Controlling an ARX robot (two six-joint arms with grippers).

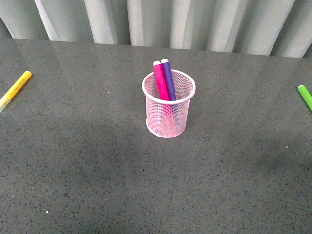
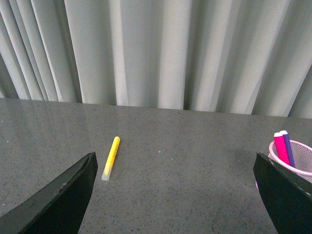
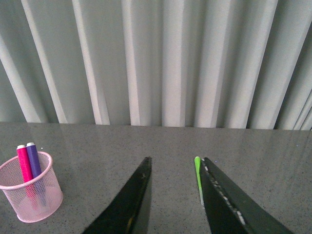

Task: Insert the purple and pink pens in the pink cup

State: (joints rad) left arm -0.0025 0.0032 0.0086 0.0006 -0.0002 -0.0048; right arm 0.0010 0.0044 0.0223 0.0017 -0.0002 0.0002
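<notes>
Pink cup: pale pink wire mesh, cylindrical, solid rolled rim, upright near the middle of the dark grey speckled table. The contents show through the mesh. Inside, the pink pen and the purple pen stand side by side, touching, both leaning toward the far rim, with whitish ends poking above it (pink toward the robot's left). No readable print on either barrel or on the cup.

Yellow marker: slim, lying flat at the far left of the table, well apart from the cup. Green marker: lying at the right edge, partly cut off by the frame.

Backdrop: pleated grey-white curtain.

Left gripper: matte black jaws spread wide, nothing between them. Right gripper: jaws parted more narrowly, also holding nothing (the green marker lies on the table beyond them).
</notes>
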